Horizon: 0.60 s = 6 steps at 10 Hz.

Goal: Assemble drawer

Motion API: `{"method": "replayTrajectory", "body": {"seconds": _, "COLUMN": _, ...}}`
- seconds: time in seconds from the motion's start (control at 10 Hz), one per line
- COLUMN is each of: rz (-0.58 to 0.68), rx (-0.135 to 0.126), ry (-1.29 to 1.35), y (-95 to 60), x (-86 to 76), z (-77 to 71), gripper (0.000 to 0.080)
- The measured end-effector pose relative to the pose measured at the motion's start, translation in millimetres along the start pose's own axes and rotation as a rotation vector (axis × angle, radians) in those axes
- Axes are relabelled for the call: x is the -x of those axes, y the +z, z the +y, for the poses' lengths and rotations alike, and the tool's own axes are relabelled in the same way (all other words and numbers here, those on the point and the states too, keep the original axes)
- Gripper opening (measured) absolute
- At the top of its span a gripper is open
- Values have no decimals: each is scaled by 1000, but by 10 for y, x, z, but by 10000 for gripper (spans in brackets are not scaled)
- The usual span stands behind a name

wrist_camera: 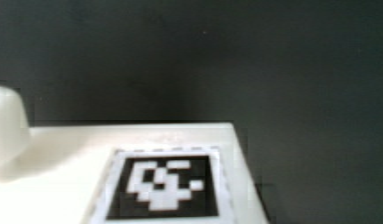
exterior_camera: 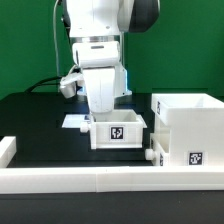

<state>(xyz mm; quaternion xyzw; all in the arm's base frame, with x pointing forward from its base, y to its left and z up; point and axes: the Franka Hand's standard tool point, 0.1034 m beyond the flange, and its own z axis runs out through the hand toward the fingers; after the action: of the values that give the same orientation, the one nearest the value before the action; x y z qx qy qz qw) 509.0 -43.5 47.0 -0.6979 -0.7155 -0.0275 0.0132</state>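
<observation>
A small white drawer tray with a black-and-white tag on its front is held in my gripper at the table's middle. My gripper holds its far wall on the exterior view's left; the fingertips are hidden behind the tray. The tall white housing stands to the exterior view's right, a tag low on its front. A small knobbed white part juts out at its lower near corner. In the wrist view a white tagged surface of the tray fills the close range, with no fingers showing.
The long low white rim wall runs along the front, with a short arm at the exterior view's left. The marker board lies flat to the tray's left on the exterior view. A rounded white shape shows at the wrist view's edge.
</observation>
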Motion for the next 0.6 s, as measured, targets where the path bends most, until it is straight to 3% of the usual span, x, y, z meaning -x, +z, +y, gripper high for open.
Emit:
{"method": "replayTrajectory", "body": {"seconds": 0.1, "rz": 2, "rx": -10, "ry": 3, "y": -5, "x": -28, "z": 62, "gripper": 42}}
{"method": "replayTrajectory", "body": {"seconds": 0.3, "rz": 2, "rx": 0, "ry": -1, "y": -61, "x": -89, "z": 239, "gripper": 42}}
{"method": "replayTrajectory", "body": {"seconds": 0.6, "rz": 2, "rx": -6, "ry": 4, "y": -49, "x": -87, "z": 228, "gripper": 42}}
